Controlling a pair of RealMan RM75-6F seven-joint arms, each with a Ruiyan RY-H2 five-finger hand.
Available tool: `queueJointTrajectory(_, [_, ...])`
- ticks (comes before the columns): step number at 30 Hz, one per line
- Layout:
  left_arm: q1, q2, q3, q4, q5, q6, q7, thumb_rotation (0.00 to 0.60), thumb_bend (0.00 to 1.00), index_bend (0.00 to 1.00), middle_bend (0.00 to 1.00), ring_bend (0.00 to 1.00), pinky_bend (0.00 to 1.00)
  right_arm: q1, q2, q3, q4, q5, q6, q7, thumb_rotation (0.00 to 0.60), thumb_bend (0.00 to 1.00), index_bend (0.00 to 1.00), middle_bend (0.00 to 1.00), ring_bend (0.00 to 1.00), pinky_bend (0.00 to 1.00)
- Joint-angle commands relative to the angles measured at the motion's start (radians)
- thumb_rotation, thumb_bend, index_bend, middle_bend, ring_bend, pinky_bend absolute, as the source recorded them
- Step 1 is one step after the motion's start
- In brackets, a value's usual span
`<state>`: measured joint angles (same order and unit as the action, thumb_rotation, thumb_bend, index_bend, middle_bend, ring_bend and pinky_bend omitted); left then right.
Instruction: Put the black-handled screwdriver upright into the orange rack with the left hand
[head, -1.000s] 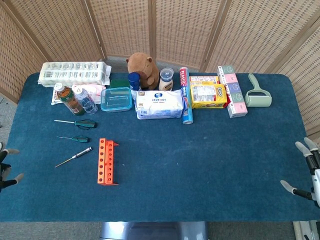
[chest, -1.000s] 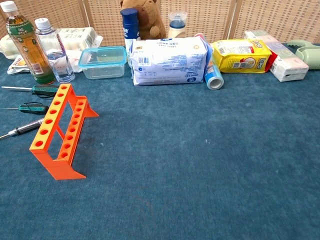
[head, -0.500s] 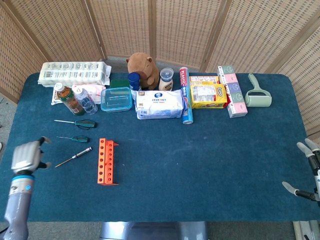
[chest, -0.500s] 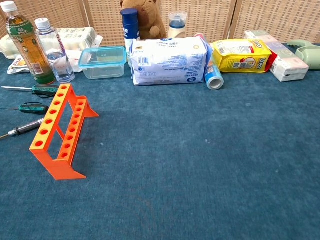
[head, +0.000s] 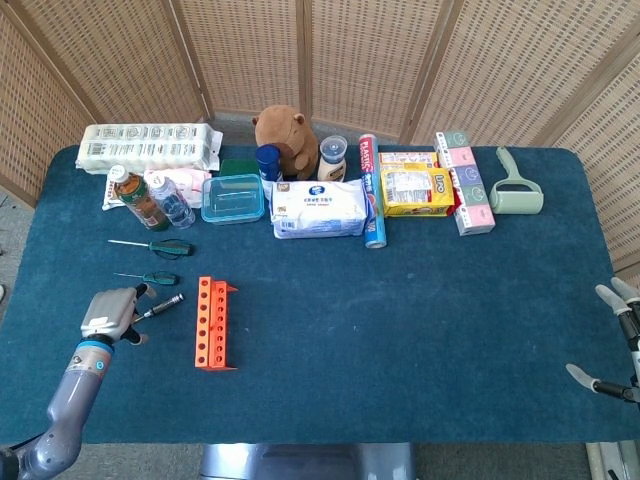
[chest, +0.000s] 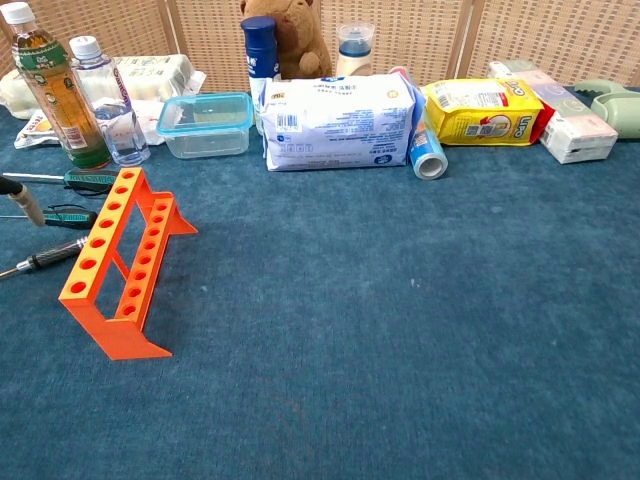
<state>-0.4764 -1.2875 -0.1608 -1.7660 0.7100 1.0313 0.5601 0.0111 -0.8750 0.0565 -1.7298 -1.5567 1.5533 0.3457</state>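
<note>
The black-handled screwdriver (head: 163, 303) lies flat on the blue cloth, left of the orange rack (head: 213, 322), with its thin shaft pointing left. My left hand (head: 110, 312) hovers over that shaft with its fingers apart and holds nothing. In the chest view only one fingertip (chest: 22, 198) shows at the left edge, above the screwdriver (chest: 50, 257) and beside the rack (chest: 120, 265). The rack stands upright with its holes empty. At the table's right edge, my right hand (head: 618, 340) is open and holds nothing.
Two green-handled screwdrivers (head: 160, 246) (head: 155, 278) lie just behind the black one. Bottles (head: 140, 198), a clear box (head: 232, 198), a wipes pack (head: 320, 208), a plush toy (head: 285, 135) and snack boxes (head: 415, 188) line the back of the table (head: 400, 330).
My left hand has come in from the left table edge to sit over the black screwdriver's shaft. The screwdriver and rack have not moved. The right hand has barely shifted.
</note>
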Motion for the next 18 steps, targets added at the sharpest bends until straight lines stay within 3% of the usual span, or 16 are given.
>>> queueJointTrajectory(1, [-0.010, -0.012, 0.010, 0.018, 0.008, 0.022, 0.008, 0.600, 0.05, 0.29, 1.00, 1.00, 1.00, 0.000, 0.001, -0.001, 0.000, -0.001, -0.001, 0.002, 0.600, 0.00, 0.09, 0.04, 0.00, 0.00])
queueJointTrajectory(18, [-0.106, -0.135, 0.023, 0.076, -0.082, 0.073, 0.122, 0.582, 0.05, 0.29, 1.00, 1.00, 1.00, 0.003, 0.011, -0.013, 0.009, -0.025, -0.004, 0.039, 0.600, 0.00, 0.09, 0.05, 0.00, 0.00])
